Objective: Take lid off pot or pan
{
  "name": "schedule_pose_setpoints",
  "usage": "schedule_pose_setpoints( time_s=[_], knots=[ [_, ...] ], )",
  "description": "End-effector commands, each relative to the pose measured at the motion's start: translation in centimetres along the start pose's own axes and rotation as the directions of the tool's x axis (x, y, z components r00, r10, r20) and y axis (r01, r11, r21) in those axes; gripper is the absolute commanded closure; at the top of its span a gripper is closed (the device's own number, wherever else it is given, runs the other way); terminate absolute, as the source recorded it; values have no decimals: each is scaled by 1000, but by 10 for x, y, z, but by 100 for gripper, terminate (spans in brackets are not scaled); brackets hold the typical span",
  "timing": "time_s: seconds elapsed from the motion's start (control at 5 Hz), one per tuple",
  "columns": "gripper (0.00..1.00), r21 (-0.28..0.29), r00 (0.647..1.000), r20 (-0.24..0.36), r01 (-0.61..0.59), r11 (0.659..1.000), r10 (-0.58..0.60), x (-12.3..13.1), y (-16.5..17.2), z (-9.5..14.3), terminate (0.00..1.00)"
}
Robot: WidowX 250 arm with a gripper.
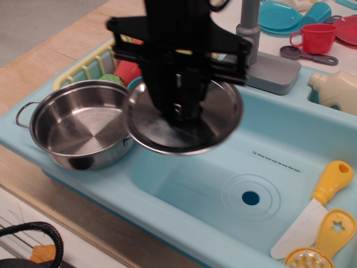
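The shiny steel pot [78,129] stands open on the left ledge of the light blue toy sink [184,229], its wire loop handles at the left and right. My black gripper [186,111] is shut on the centre of the round steel lid [217,120] and holds it in the air over the left part of the sink basin, just right of the pot and clear of it. The lid's knob is hidden between my fingers.
A yellow dish rack [92,64] with a red item [129,70] sits behind the pot. A grey faucet [262,61] stands at the back. A yellow-handled knife [315,209] and a yellow spatula [321,245] lie at the right. A red cup [318,36] and a bottle [337,89] are at the back right.
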State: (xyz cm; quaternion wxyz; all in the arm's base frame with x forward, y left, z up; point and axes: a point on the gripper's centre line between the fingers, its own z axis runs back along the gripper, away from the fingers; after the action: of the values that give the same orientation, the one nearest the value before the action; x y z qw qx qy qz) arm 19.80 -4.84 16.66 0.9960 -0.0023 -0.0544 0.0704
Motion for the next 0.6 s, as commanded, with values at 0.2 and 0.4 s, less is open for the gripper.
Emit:
schedule_pose_setpoints(
  time_s=[0.2, 0.4],
  knots=[
    [100, -75, 992, -60, 106, 992, -111, 19, -17, -36, 0],
    [100, -103, 990, -77, 110, 989, -118, 25, -12, -52, 0]
  ],
)
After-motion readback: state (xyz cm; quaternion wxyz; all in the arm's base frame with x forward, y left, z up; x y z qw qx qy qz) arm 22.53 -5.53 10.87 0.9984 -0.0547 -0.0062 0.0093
